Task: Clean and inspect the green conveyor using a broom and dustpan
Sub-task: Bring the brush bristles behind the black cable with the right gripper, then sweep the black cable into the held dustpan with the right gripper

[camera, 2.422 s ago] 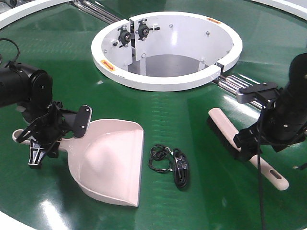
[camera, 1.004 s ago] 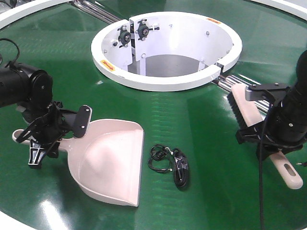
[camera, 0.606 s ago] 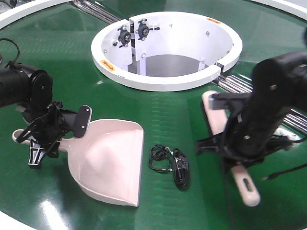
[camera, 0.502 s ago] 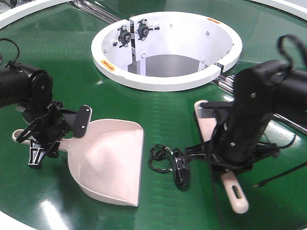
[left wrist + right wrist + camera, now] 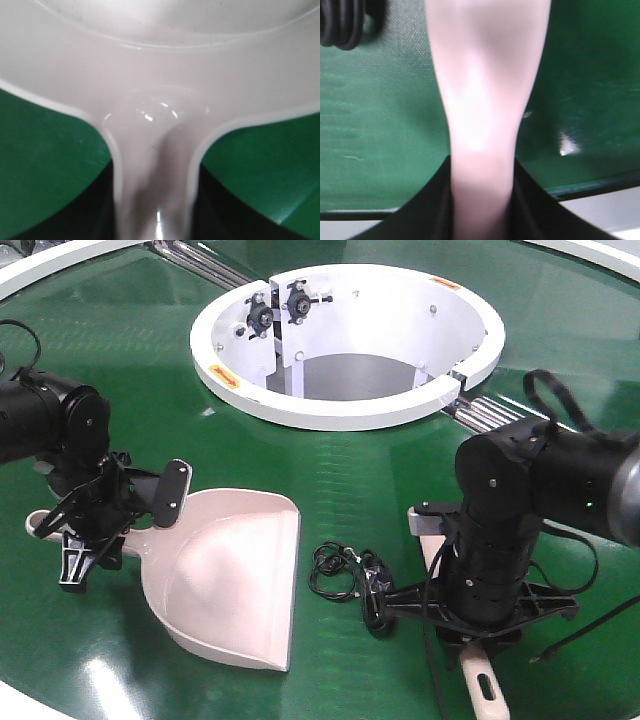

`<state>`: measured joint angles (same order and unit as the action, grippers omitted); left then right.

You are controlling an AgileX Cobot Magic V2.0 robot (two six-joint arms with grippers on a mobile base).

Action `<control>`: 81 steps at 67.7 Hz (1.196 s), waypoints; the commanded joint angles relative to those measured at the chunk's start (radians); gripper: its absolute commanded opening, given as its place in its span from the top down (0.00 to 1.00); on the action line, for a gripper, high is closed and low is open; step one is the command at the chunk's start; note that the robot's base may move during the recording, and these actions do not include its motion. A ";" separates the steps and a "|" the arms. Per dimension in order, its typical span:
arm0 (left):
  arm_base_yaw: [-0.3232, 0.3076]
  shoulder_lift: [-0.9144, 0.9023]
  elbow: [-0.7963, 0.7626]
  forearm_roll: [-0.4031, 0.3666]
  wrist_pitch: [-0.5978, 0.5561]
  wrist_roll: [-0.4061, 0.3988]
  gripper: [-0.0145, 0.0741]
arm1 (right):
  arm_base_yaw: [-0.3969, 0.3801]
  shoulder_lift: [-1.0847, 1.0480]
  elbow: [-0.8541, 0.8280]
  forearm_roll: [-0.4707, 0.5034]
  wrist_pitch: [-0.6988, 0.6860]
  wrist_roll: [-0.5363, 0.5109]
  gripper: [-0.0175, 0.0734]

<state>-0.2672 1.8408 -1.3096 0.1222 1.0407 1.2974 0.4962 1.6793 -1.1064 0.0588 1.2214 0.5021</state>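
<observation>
Exterior front-facing view shows the right gripper (image 5: 478, 632) clamped on the broom (image 5: 485, 100) just beside the black cable (image 5: 368, 590), so it should sweep low across the green conveyor (image 5: 380, 465) toward the dustpan (image 5: 225, 575), whose handle the left gripper (image 5: 92, 530) grips.

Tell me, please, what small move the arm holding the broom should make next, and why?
Probably sweep the broom a short way toward the dustpan: the black cable bundle lies on the green conveyor between them, right before the dustpan's open mouth.
</observation>
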 commanded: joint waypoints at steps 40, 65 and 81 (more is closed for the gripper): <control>-0.008 -0.044 -0.027 -0.001 -0.011 -0.012 0.85 | 0.094 0.180 -0.189 0.175 0.066 -0.169 0.81; -0.008 -0.044 -0.027 -0.001 -0.011 -0.012 0.85 | 0.144 0.364 -0.435 0.355 0.066 -0.267 0.81; -0.008 -0.044 -0.027 -0.001 -0.009 -0.012 0.85 | 0.208 0.426 -0.624 0.406 0.066 -0.325 0.81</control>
<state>-0.2672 1.8408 -1.3096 0.1288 1.0407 1.2974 0.6758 2.1531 -1.6332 0.4124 1.2239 0.2187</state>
